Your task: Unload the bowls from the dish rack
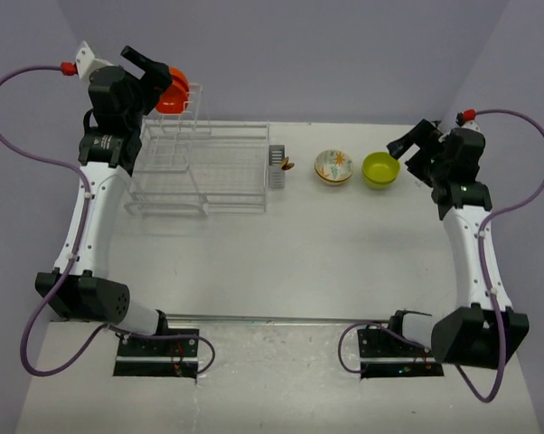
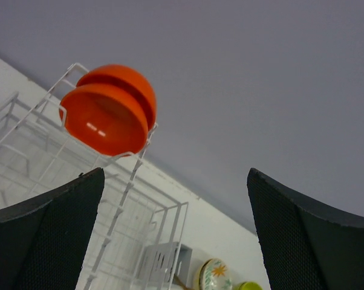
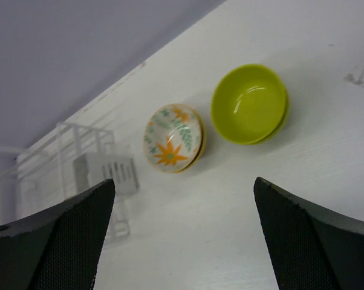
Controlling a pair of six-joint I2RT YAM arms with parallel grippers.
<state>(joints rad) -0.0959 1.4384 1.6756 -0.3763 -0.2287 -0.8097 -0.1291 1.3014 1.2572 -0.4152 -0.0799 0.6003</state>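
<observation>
The white table (image 1: 299,262) filled most of the top view, with both arms bolted at its near edge. The dish rack (image 1: 220,172) stood on the far left part of the table: a low flat section of white wire, with a taller upright tier (image 1: 174,122) at its left end. The left arm reached up beside that tier, and the left gripper (image 2: 176,175) hung in the air near its top. Its two dark fingers (image 2: 49,229) were spread wide apart with nothing between them. The right arm stretched toward the far right of the table. The right gripper (image 3: 183,181) was held above the table near the green bowl, its fingers likewise wide apart and empty. Two orange bowls were the only bowls in the rack. They stood on edge in the wires at the top of the tall tier, their hollows turned toward the left wrist camera. The green bowl (image 3: 250,104) sat upright on the table, well to the right of the rack. The white bowl with the flower pattern inside (image 3: 173,138) sat upright just left of it, the two close together but apart. The grey cutlery holder (image 1: 277,167) hung at the right end of the rack, between the low section and the patterned bowl.
</observation>
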